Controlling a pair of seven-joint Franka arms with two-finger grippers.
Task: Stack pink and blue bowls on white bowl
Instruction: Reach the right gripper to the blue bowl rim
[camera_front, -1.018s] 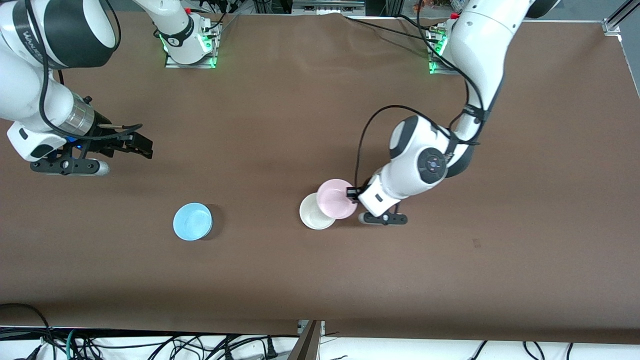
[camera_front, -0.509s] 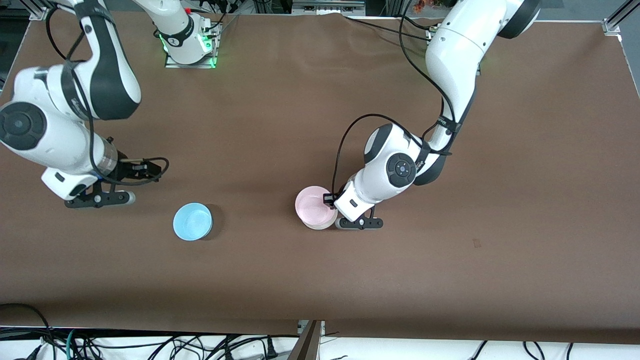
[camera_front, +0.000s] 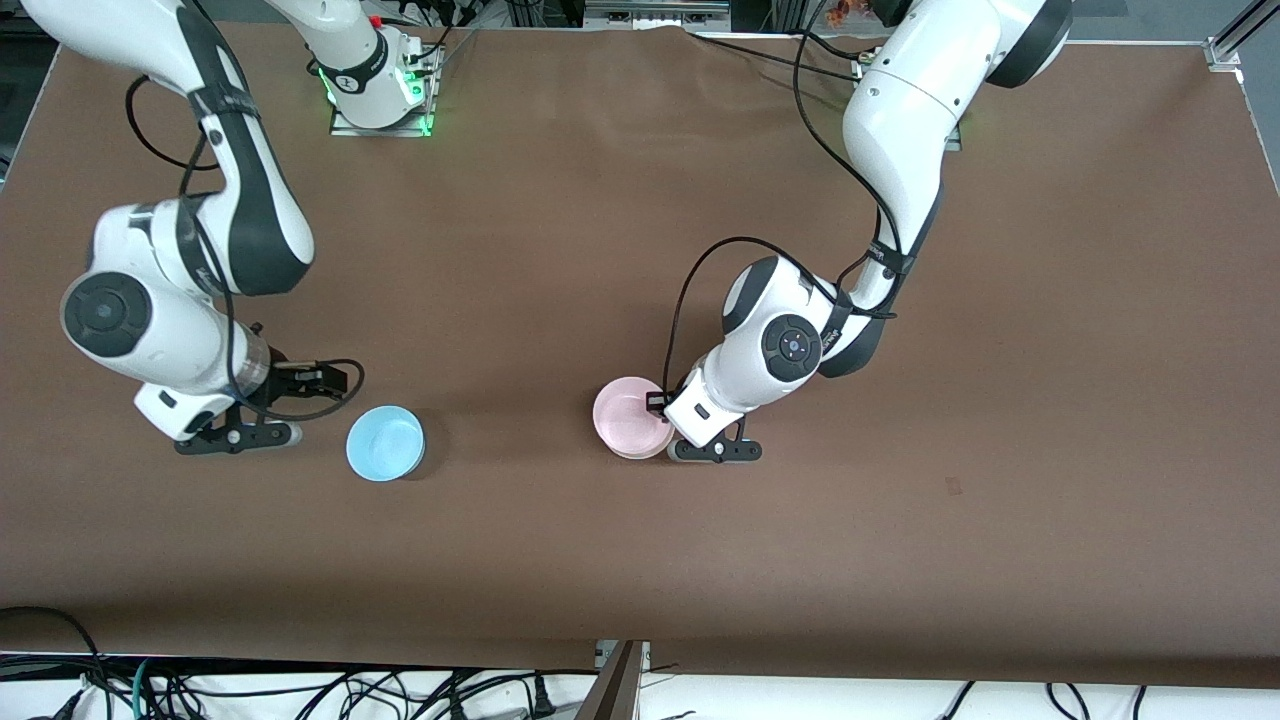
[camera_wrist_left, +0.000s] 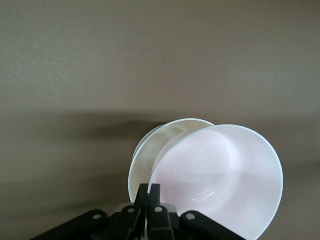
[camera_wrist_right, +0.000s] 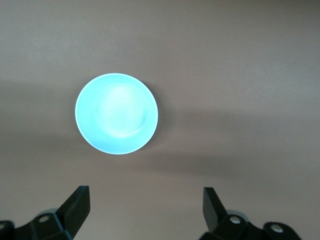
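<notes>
Overhead, brown table (camera_front: 1050, 300), pink bowl (camera_front: 628, 415) nested

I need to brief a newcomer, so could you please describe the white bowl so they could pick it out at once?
On the brown table, find the left hand pinching the pink bowl by its rim. The white bowl sits directly beneath that pink one, only its pale rim showing, unlike the blue bowl sitting alone.

High front camera faces the robots (whole table (camera_front: 1050, 400)); both wrist cameras look down close.
</notes>
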